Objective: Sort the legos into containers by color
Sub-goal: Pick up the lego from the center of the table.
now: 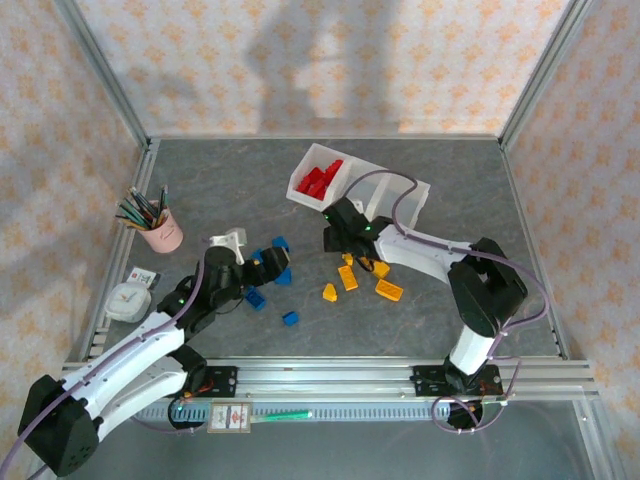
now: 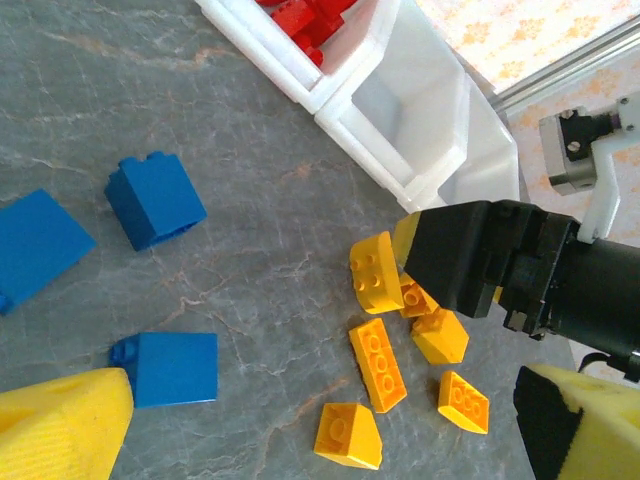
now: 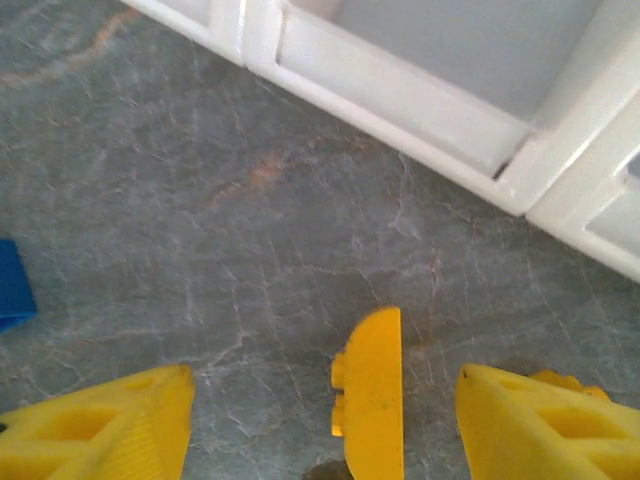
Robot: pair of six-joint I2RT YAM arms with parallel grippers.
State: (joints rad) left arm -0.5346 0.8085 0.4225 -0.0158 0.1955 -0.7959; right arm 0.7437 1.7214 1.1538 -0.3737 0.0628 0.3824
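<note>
A pink cup (image 1: 168, 237) of pencils (image 1: 140, 208) stands at the left of the grey marbled table (image 1: 200, 170). Nearer the front edge lie 2 small items just beside each other: a white round-faced device (image 1: 127, 300) (its kind is unclear) and a printed card (image 1: 143, 275).

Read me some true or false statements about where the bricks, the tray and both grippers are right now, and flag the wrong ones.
1. Red legos lie in an end compartment of the tray. True.
2. The right gripper is shut on a yellow brick. False: its fingers stand apart, with the brick lying loose between them.
3. Blue bricks lie on the table. True.
4. The middle compartment holds yellow bricks. False: it looks empty, and the yellow ones are on the table.
5. The left gripper is open. True.
</note>
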